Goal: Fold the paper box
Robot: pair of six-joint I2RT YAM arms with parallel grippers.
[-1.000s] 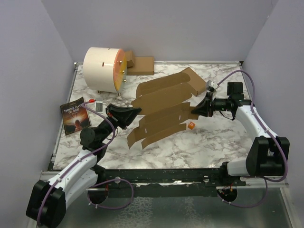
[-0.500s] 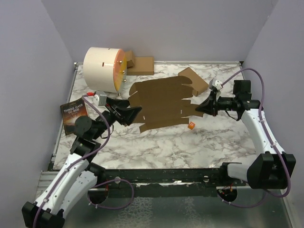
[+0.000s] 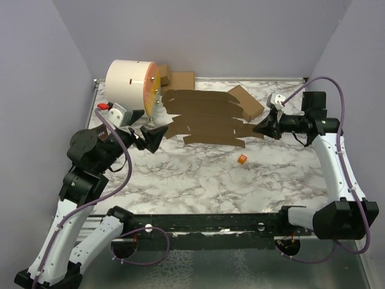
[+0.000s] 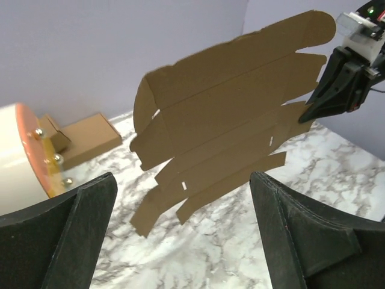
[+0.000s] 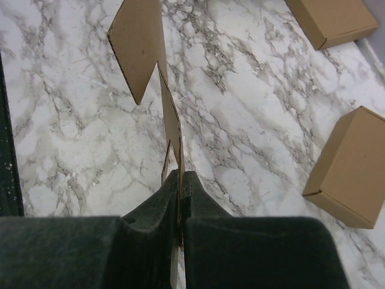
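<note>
The paper box (image 3: 204, 117) is a flat die-cut brown sheet with many flaps, held off the marble table. My right gripper (image 3: 260, 128) is shut on its right edge. In the right wrist view the sheet (image 5: 139, 51) runs edge-on away from the pinched right gripper (image 5: 180, 176). My left gripper (image 3: 153, 137) stands open just left of the sheet, not touching it. In the left wrist view the sheet (image 4: 228, 120) hangs beyond the left gripper (image 4: 180, 241), whose wide-apart fingers (image 4: 60, 241) hold nothing, and the right gripper (image 4: 337, 87) grips its far edge.
A white drum with an orange face (image 3: 132, 87) lies at the back left, with small brown cardboard pieces (image 3: 179, 81) beside it. A folded brown carton (image 3: 245, 101) sits behind the sheet. A small orange cube (image 3: 242, 159) lies mid-table. Grey walls enclose three sides.
My left gripper opened and let go of the sheet's left edge, and that arm rose and drew back left. My right gripper carried the sheet up and toward the back.
</note>
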